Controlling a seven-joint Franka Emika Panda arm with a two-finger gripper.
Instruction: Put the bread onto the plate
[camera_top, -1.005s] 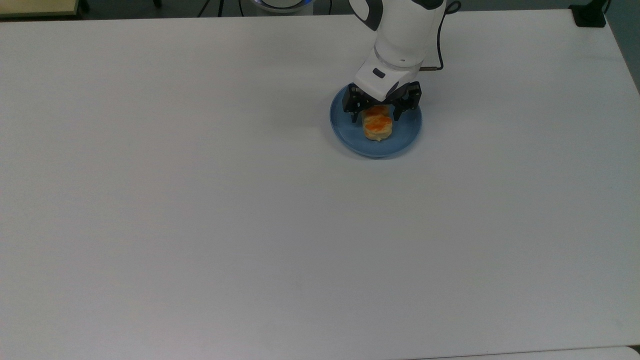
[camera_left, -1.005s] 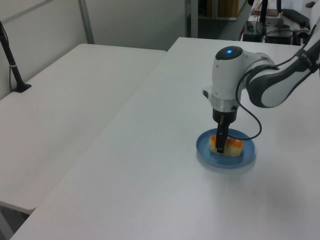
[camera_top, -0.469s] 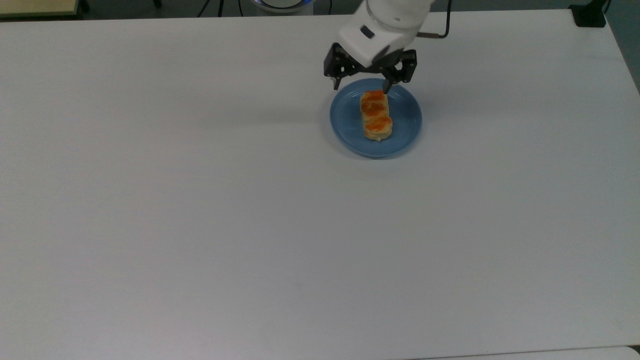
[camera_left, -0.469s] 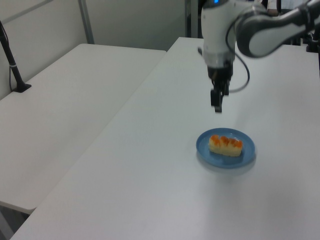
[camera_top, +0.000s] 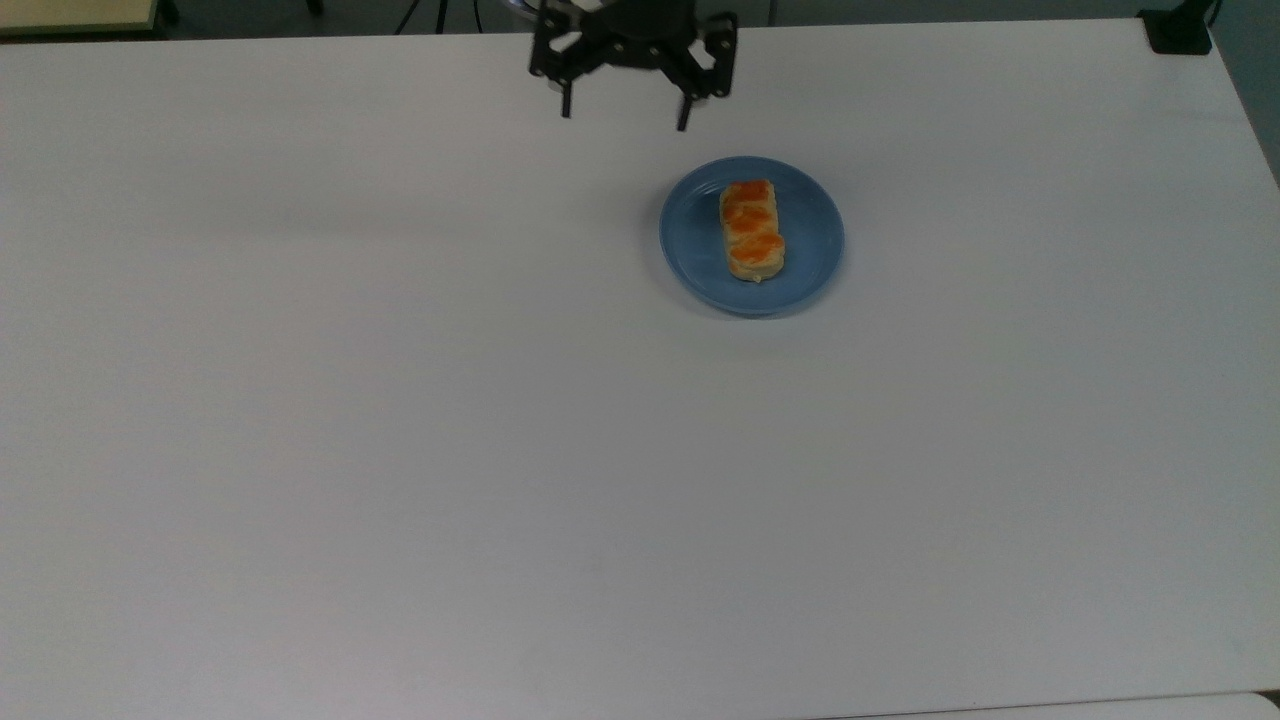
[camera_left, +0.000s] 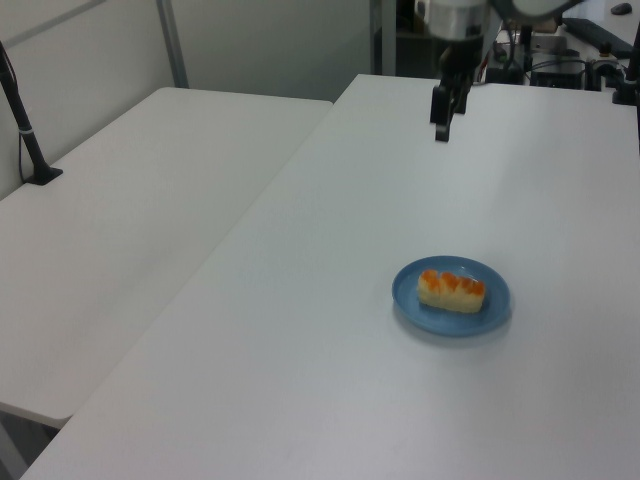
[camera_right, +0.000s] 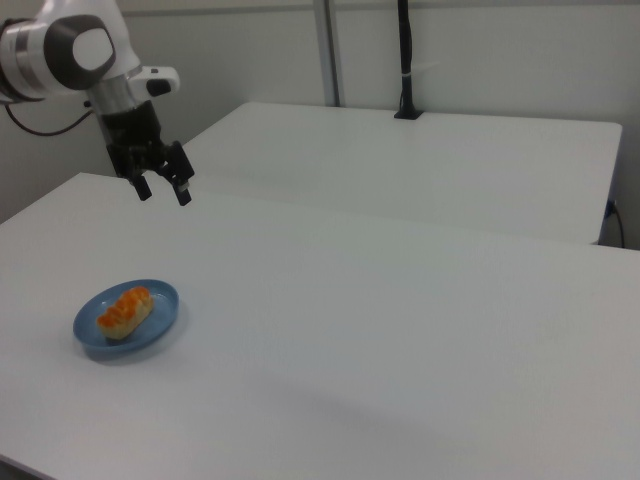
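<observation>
White counter lay bare around the plate; bread sat squarely on it; gripper hung well apart, jaws spread, empty; job looked done

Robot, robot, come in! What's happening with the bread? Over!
Gripper open, empty, raised off the table. Bread lying flat on the plate. Nothing in the way. Over.
</observation>
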